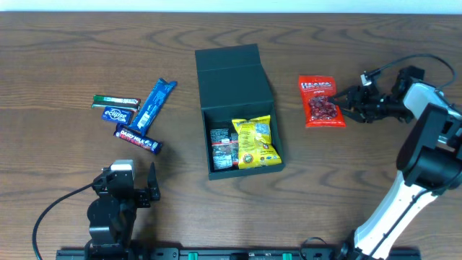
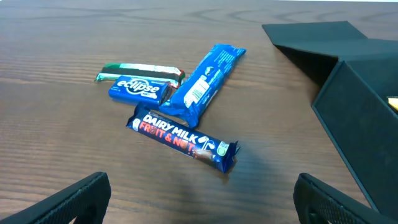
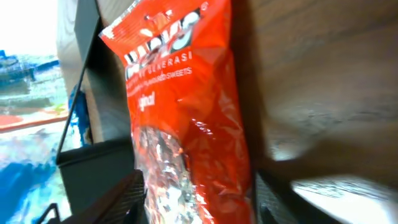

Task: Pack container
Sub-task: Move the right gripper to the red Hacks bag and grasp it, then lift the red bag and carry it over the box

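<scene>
Brown wood-grain tabletop (image 1: 65,50) fills every view. On it the right gripper (image 1: 349,102) has its jaws parted at the right edge of a red snack packet (image 1: 322,101). Its wrist view shows one finger on either side of the packet, but whether they touch it cannot be told. The packet lies flat, its long axis running away from the robot, parallel to the side wall of the container (image 1: 205,144).

The container sits at table centre, near the packet's left side, with its lid (image 1: 228,66) thrown back. A yellow packet (image 1: 254,141) and a dark packet (image 1: 222,144) are inside. Only bare table lies between the red packet and the box, so the right arm looks nearer for a short leftward carry.

The left gripper (image 1: 132,186), jaws wide and empty, sits near the front edge. It faces four bars (image 2: 202,84) lying well left of the box.
</scene>
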